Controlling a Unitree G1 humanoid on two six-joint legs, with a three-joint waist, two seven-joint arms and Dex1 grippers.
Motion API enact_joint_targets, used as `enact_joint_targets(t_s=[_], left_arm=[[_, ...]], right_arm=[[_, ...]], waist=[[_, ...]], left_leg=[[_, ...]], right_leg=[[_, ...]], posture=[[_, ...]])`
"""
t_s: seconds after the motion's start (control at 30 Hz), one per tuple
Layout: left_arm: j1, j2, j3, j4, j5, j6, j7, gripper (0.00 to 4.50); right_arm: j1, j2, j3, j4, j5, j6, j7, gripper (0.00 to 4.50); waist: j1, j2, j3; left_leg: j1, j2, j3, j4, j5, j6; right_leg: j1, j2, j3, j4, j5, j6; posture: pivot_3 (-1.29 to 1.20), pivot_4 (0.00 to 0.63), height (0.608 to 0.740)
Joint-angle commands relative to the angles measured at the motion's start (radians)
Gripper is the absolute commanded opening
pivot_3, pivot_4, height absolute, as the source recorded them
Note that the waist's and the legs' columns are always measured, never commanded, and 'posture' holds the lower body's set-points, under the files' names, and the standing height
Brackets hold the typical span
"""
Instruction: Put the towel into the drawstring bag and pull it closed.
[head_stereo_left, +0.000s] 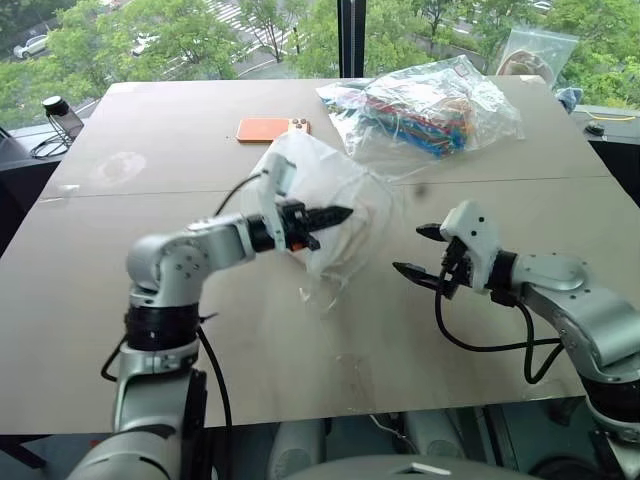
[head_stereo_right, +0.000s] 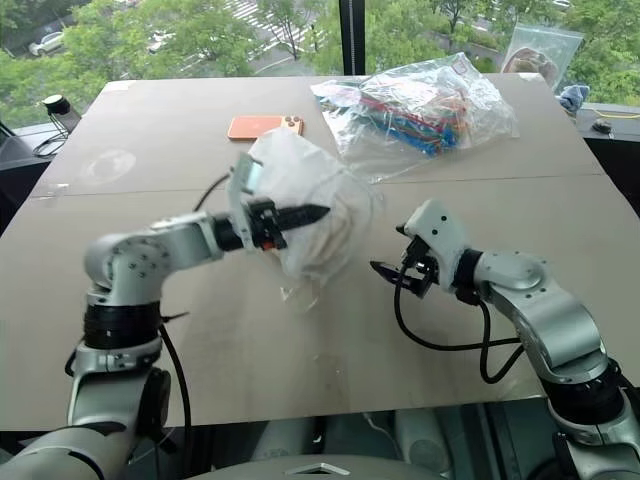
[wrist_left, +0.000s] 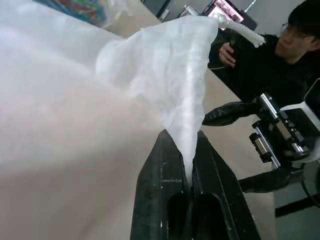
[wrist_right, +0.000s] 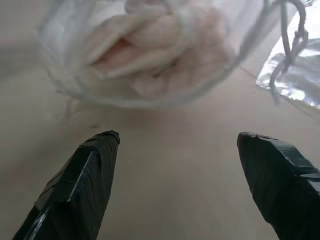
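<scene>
- Two grippers are at work over the table (head_stereo_left: 120, 330); you have the bag (head_stereo_left: 335, 205) lifted at centre, between them.
- Left gripper (head_stereo_left: 335, 214) is clamped on a fold of the bag's thin film; the left wrist view shows the fabric pinched between the closed fingers (wrist_left: 162, 170). Holding it this way keeps the pouch hanging, so the contents sag to the bottom.
- Towel (wrist_right: 160, 45) is already inside: the right wrist view shows cream folds through the translucent wall, low in the bag, just above the table.
- Right gripper (head_stereo_left: 420, 252) stands released, jaws wide, empty, just beside the bag on its right and apart from it. It points toward the bag.
- Cord (head_stereo_left: 322, 297): thin strands trail from the bag's lower edge onto the table. Which end is the mouth, you cannot tell for sure.
- Judgement: insertion looks done; closing remains. Your free right gripper needs to catch the cord while the left anchors the bag.
- Risk: the film is slippery and thin; a pull may drag the whole bag rather than cinch it.
- Phone (head_stereo_left: 272, 128) and a clear bag of colourful items (head_stereo_left: 430, 105) lie well behind, out of the way.
</scene>
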Motion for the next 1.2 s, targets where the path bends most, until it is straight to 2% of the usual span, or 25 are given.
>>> enact_joint_targets(t_s=[0.03, 0.23, 0.37, 0.5, 0.63, 1.0, 1.1, 1.2], left_arm=[[-0.005, 0.039, -0.026, -0.058, -0.005, -0.002, -0.063, 0.0], [-0.001, 0.051, -0.058, -0.071, 0.029, -0.025, -0.073, 0.0], [-0.002, 0.05, -0.07, -0.078, 0.044, -0.032, -0.068, 0.0], [-0.002, 0.047, -0.067, -0.08, 0.046, -0.028, -0.063, 0.0], [0.001, 0.047, -0.064, -0.082, 0.047, -0.023, -0.067, 0.0], [0.005, 0.051, -0.063, -0.091, 0.043, -0.016, -0.072, 0.0], [0.013, 0.052, -0.064, -0.1, 0.042, -0.016, -0.072, 0.0], [0.025, 0.052, -0.064, -0.109, 0.045, -0.019, -0.069, 0.0]], right_arm=[[-0.047, 0.052, -0.008, 0.041, -0.055, -0.06, -0.096, 4.03], [-0.112, 0.133, 0.013, 0.094, -0.081, -0.097, -0.155, 4.03], [-0.126, 0.165, 0.011, 0.059, -0.013, -0.058, -0.132, 4.03], [-0.098, 0.075, 0.002, 0.014, 0.02, -0.03, -0.063, 4.03], [-0.106, 0.054, -0.012, 0.032, 0.018, -0.037, -0.081, 4.03], [-0.15, 0.101, 0.05, 0.126, -0.055, -0.078, -0.143, 4.03], [-0.161, 0.157, 0.024, 0.142, -0.006, -0.006, -0.164, 4.03], [-0.16, 0.233, -0.077, 0.132, 0.139, 0.146, -0.169, 4.03]], waist=[[0.001, 0.0, 0.0], [0.005, 0.0, 0.0], [0.004, 0.0, 0.0], [0.006, 0.0, 0.0], [0.005, 0.0, 0.0], [0.002, 0.0, 0.0], [0.001, 0.0, 0.0], [0.003, 0.0, 0.0]], left_leg=[[0.0, 0.0, 0.0, 0.0, 0.0, 0.0], [-0.001, 0.0, -0.001, 0.0, 0.0, 0.0], [-0.001, 0.0, -0.001, 0.0, 0.0, 0.0], [-0.001, 0.0, -0.001, 0.0, 0.0, 0.0], [-0.001, 0.0, -0.001, 0.0, 0.0, 0.0], [-0.001, 0.0, 0.0, 0.0, 0.0, 0.0], [-0.001, 0.0, -0.001, 0.0, 0.0, 0.0], [-0.001, 0.0, -0.001, 0.0, 0.0, 0.0]], right_leg=[[0.0, 0.0, 0.0, 0.0, 0.0, 0.0], [0.0, 0.0, -0.001, 0.0, 0.0, 0.0], [-0.001, 0.0, -0.001, 0.0, 0.0, 0.0], [0.0, 0.0, -0.001, -0.001, 0.0, 0.0], [0.0, 0.0, -0.001, 0.0, 0.0, 0.0], [-0.001, 0.0, -0.001, 0.0, 0.0, 0.0], [-0.001, 0.0, 0.0, 0.0, 0.0, 0.0], [-0.001, 0.0, -0.001, 0.0, 0.0, 0.0]], posture=[[0.0, 0.15, 0.74], [0.0, 0.15, 0.74], [0.0, 0.15, 0.74], [0.0, 0.15, 0.74], [0.0, 0.15, 0.74], [0.0, 0.15, 0.74], [0.0, 0.15, 0.74], [0.0, 0.15, 0.74]])
